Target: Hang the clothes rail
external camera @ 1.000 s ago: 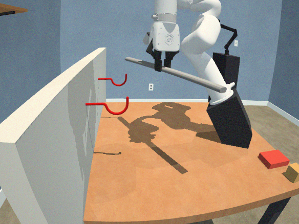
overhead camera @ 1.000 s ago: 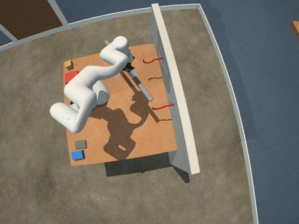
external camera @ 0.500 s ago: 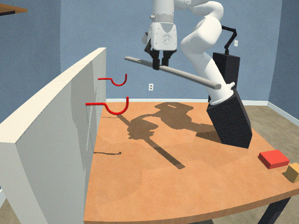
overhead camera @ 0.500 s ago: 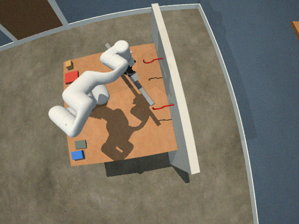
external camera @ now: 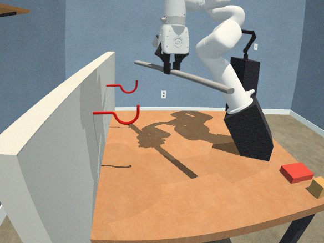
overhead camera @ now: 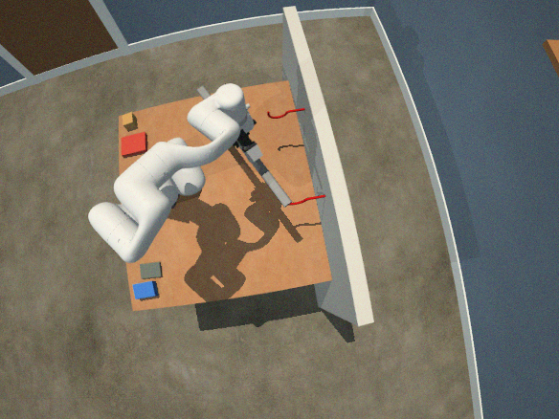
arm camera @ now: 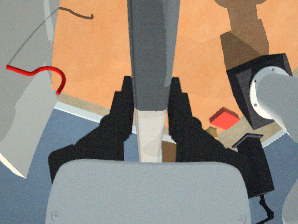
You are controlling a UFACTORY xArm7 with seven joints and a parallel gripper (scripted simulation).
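Note:
My gripper [external camera: 171,67] is shut on the grey clothes rail [external camera: 184,76], gripping it near its middle and holding it high above the table. The rail is nearly level and runs slantwise to the wall. It also shows in the top view [overhead camera: 268,179] and in the wrist view [arm camera: 152,50], between my black fingers. Two red hooks stick out of the white wall [external camera: 69,111]: the far one [external camera: 126,86] and the near one [external camera: 122,115]. The rail hangs higher than both hooks and to their right, apart from them. From above, one rail end lies close to a hook [overhead camera: 308,198]; the other hook [overhead camera: 285,113] is farther off.
The arm's black base [external camera: 249,125] stands at the table's back right. A red block [external camera: 296,172] and a tan block [external camera: 317,186] lie at the right edge. A grey block [overhead camera: 150,270] and a blue block [overhead camera: 145,290] lie at another corner.

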